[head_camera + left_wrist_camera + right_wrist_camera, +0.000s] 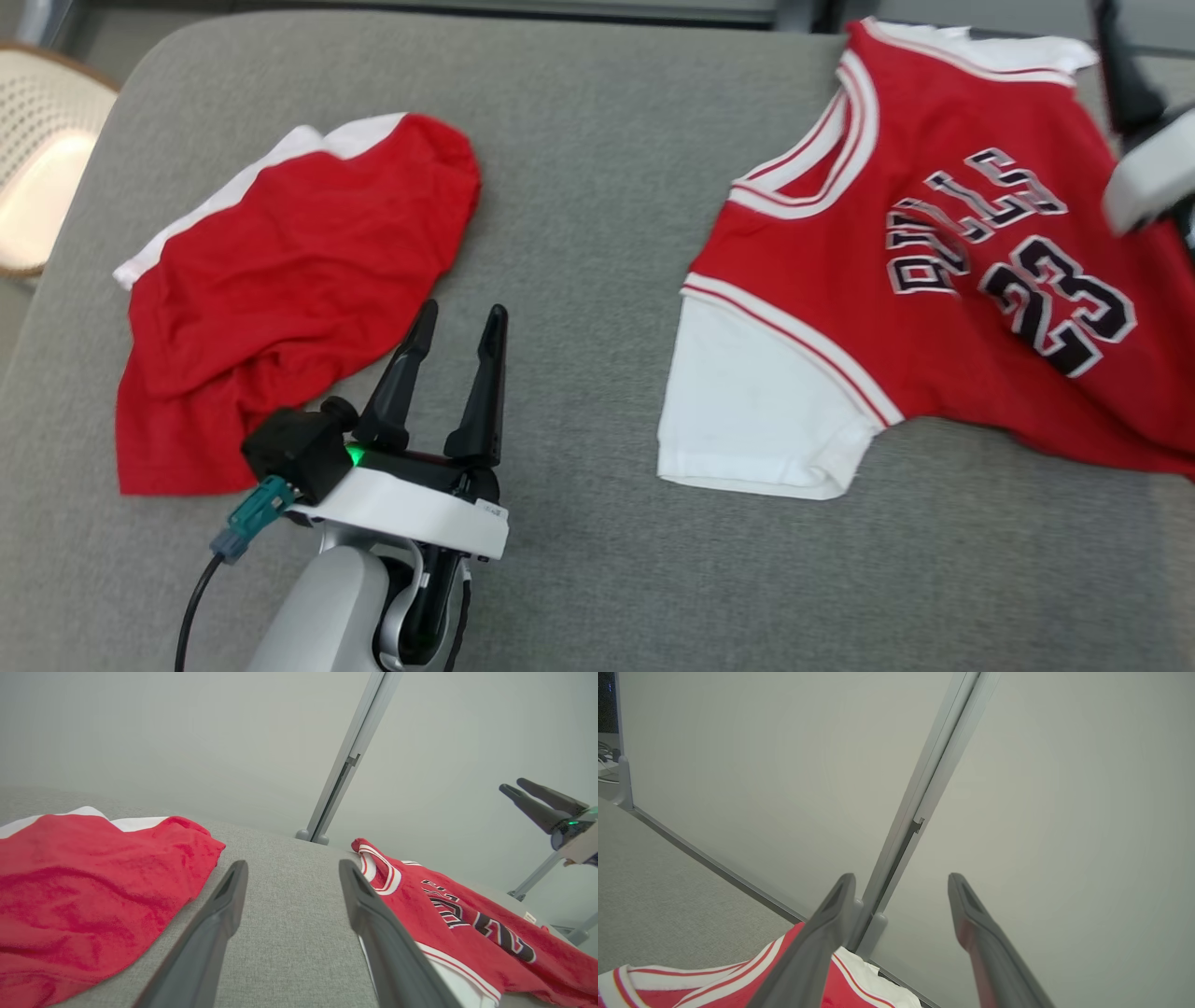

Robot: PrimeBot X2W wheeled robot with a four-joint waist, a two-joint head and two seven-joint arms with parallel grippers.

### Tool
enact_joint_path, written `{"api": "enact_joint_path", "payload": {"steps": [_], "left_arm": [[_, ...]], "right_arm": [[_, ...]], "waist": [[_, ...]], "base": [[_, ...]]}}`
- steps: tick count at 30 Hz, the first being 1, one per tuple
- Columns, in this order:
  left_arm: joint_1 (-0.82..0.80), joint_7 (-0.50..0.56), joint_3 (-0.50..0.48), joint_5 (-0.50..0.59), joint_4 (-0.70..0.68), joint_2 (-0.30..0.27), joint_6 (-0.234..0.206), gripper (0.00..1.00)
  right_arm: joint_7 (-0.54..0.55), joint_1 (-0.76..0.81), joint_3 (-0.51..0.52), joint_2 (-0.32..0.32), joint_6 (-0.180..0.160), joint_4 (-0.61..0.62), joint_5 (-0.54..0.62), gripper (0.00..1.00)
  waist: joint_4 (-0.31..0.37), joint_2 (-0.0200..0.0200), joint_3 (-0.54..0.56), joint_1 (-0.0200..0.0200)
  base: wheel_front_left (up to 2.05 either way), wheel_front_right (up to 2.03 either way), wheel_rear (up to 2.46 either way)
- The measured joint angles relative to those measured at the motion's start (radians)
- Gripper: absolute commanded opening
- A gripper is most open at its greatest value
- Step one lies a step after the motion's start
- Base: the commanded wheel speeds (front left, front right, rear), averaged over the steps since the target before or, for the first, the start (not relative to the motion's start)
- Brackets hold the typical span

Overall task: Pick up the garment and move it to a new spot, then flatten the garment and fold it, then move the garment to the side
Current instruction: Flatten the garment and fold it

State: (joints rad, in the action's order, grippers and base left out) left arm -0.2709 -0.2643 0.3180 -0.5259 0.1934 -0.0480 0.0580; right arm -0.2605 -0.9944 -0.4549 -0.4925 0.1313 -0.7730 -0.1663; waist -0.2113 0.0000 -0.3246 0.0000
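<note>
- A grey, woven-fabric padded surface (597,168) spans the head view; its far left corner is rounded.
- A pale wicker chair (42,159) with a perforated back and a brown rim stands beyond that corner, at the head view's upper left edge.
- A plain pale wall panel (187,742) rises behind the surface in both wrist views.
- A slim grey metal post (924,788) runs up the panel, with a dark slot partway along it and two rounded feet (313,836) at its base.
- A dark strip (714,868) lines the panel's foot.
- Loose cables (605,760) lie at the right wrist view's far left edge, too small to tell more.
</note>
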Motion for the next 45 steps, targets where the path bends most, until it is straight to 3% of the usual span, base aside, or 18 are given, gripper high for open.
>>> {"api": "enact_joint_path", "payload": {"steps": [5, 10, 18, 25, 33, 45], "left_arm": [[0.037, 0.0, -0.035, 0.014, 0.005, 0.0, 0.002, 1.0], [0.092, 0.0, -0.073, 0.031, 0.006, -0.001, 0.001, 1.0], [0.125, 0.0, -0.086, 0.052, 0.011, 0.0, 0.01, 1.0], [0.127, 0.0, -0.072, 0.057, 0.012, 0.0, 0.012, 1.0], [0.118, 0.0, -0.056, 0.06, 0.012, 0.0, 0.016, 1.0], [0.076, 0.0, -0.037, 0.069, 0.021, -0.001, 0.022, 1.0]], "right_arm": [[-0.001, 0.299, 0.169, 0.086, 0.0, 0.182, 0.003, 1.0], [-0.001, 0.59, 0.318, 0.216, 0.0, 0.341, 0.041, 1.0], [-0.001, 0.871, 0.464, 0.353, 0.0, 0.455, 0.1, 1.0], [-0.001, 0.902, 0.497, 0.386, 0.0, 0.464, 0.125, 1.0], [-0.001, 0.858, 0.54, 0.382, 0.0, 0.425, 0.149, 1.0], [0.005, 0.693, 0.596, 0.317, 0.0, 0.194, 0.161, 1.0]], "waist": [[0.066, 0.0, 0.067, 0.0], [0.135, 0.0, 0.131, -0.0001], [0.227, 0.0001, 0.2, 0.0], [0.246, 0.0001, 0.202, 0.0], [0.234, 0.0001, 0.17, 0.0], [0.17, 0.0, 0.077, 0.0]], "base": [[0.0, 0.0, 0.0], [0.0, 0.0, 0.0], [0.0, 0.0, 0.0], [0.0, 0.0, 0.0], [0.0, 0.0, 0.0], [0.0, 0.0, 0.0]]}}
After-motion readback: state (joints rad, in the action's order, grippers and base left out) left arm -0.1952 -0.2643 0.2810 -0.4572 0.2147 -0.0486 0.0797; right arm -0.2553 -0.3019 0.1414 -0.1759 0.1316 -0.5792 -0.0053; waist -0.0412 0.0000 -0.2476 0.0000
